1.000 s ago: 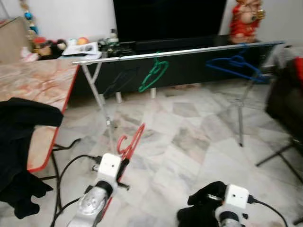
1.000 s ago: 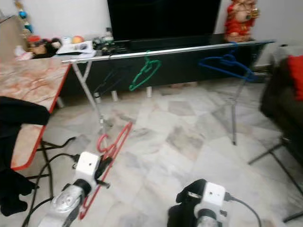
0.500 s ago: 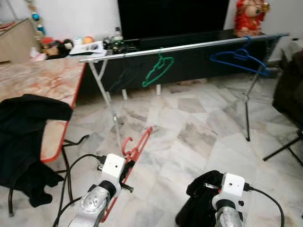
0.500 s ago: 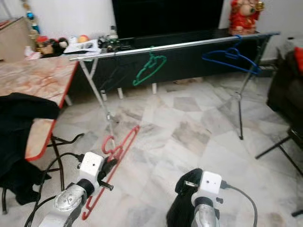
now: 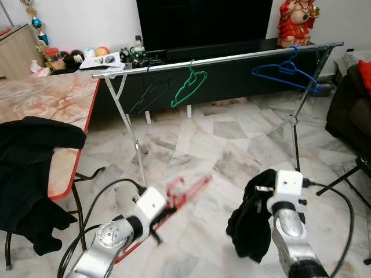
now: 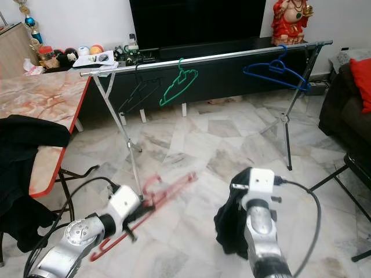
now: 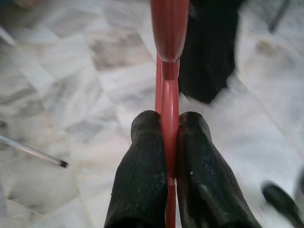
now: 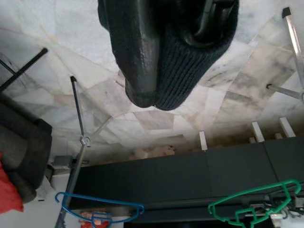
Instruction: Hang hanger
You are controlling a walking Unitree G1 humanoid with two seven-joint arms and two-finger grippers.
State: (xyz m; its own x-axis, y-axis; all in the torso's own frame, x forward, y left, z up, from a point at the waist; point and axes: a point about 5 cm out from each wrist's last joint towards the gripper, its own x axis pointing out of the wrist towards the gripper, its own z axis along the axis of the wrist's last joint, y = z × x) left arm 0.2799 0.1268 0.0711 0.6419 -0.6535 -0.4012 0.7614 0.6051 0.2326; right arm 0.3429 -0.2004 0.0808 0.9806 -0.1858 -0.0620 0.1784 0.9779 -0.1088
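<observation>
On the marble floor (image 5: 232,145) before the robot stands a folding clothes rack whose silver rail (image 5: 232,57) runs across the room in front of a dark TV cabinet (image 5: 232,81). In the left eye view, a green hanger (image 5: 188,86) and a thin black hanger (image 5: 149,95) hang from the rail toward its left end, and a blue hanger (image 5: 287,74) hangs near its right end. At the lower left, the left gripper (image 5: 164,207) holds a red hanger (image 5: 186,194), blurred, low over the floor and well short of the rail. At the lower right, the right gripper (image 5: 262,194) carries a black garment (image 5: 250,223) that droops below it. A marble-topped table (image 5: 46,104) with a red edge stands at the left, with black clothing (image 5: 29,168) draped over it.

The right eye view gives the same layout, the red hanger (image 6: 165,188) slanting up from the left gripper (image 6: 142,202) toward the rack's near leg (image 6: 124,136).

In the left wrist view, the two black fingers (image 7: 142,175) are pressed together on the red hanger's (image 7: 169,57) flat bar, which runs straight out between them.

In the right wrist view, the black garment (image 8: 190,61) wraps around one dark finger (image 8: 142,52); I cannot tell how the fingers stand. Beyond it, the blue hanger (image 8: 102,206) and green hanger (image 8: 251,204) show against the cabinet.
</observation>
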